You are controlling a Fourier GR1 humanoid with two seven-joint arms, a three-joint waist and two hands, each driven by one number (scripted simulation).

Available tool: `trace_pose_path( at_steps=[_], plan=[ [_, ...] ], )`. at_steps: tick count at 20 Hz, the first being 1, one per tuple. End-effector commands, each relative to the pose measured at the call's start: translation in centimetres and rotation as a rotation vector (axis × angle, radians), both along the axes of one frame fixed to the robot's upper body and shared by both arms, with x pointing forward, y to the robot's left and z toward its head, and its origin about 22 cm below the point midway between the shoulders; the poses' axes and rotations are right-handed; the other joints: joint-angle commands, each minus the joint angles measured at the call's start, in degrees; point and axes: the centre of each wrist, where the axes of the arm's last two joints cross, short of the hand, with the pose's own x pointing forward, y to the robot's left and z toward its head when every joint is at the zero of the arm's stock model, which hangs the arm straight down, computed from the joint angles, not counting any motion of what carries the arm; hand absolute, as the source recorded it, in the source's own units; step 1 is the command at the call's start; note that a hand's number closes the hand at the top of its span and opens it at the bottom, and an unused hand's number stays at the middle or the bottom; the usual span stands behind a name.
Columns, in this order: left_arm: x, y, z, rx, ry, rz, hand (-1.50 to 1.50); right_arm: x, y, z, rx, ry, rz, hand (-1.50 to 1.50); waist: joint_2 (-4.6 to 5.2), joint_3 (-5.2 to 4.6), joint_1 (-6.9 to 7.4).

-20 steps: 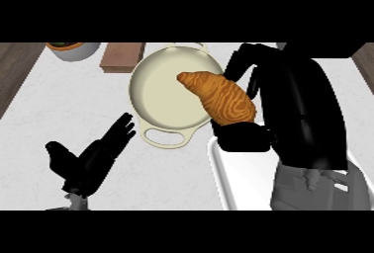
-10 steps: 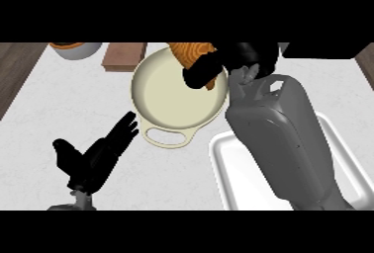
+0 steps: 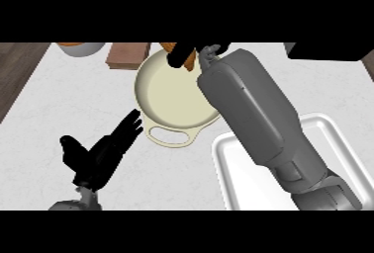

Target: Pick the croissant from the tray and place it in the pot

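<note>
- Croissant [image 3: 188, 58] sits at the far rim of the cream pot [image 3: 169, 96], only a sliver of orange-brown showing beside the black fingers of the right hand [image 3: 182, 53], which are curled round it.
- Right forearm stretches diagonally from the lower right, crossing over the white tray [image 3: 321, 133] and the pot's right side; it hides much of the pot's far edge, so whether the pastry hangs over the bowl or over the rim cannot be told.
- Placement, as I judge it, is the step in hand: the pastry is off the tray and at the pot, but not yet resting on the pale floor inside.
- Doing it well calls for bringing the hand back toward the middle of the bowl, since it looks carried toward the far edge near the brown block [image 3: 125, 54] on the worktop [image 3: 66, 108].
- Lowering should come before the fingers part, so the croissant settles inside instead of tipping across the rim.
- Pot handle [image 3: 172, 135] points toward the robot; the forearm should lift clear without nudging that near side.
- Left hand [image 3: 99, 153] rests with fingers straight and spread, near the lower left, just beside the handle but apart from it.
</note>
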Motion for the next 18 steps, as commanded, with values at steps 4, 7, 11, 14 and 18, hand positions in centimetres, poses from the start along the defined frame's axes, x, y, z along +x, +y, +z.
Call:
trace_pose_path(
  at_steps=[4, 7, 11, 14, 18],
  plan=[
    [1.2, 0.3, 0.5, -0.009, -0.018, -0.031, 0.0, 2.9, 0.1, -3.0, 0.072, -0.001, -0.004, 1.5, 0.76, -0.04, 1.84],
    [2.1, -1.3, 1.3, -0.008, -0.024, -0.065, 0.0, 3.2, 0.2, -4.6, 0.089, 0.016, -0.019, 1.5, 1.08, -0.05, 3.3],
    [1.0, -1.3, 1.1, 0.006, -0.026, -0.07, 0.0, 3.9, -0.4, -6.2, 0.049, 0.068, 0.012, 1.5, 1.16, -0.04, 3.65],
    [1.3, -2.1, 1.4, -0.002, -0.024, -0.094, 0.0, 4.2, -1.1, -6.8, 0.213, 0.122, -0.079, 1.5, 1.35, -0.02, 4.8],
    [1.5, -2.5, 1.2, -0.009, -0.037, -0.107, 0.0, 4.4, -2.2, -6.8, 0.462, 0.126, -0.064, -1.5, 1.86, 0.07, 5.98]
  ],
)
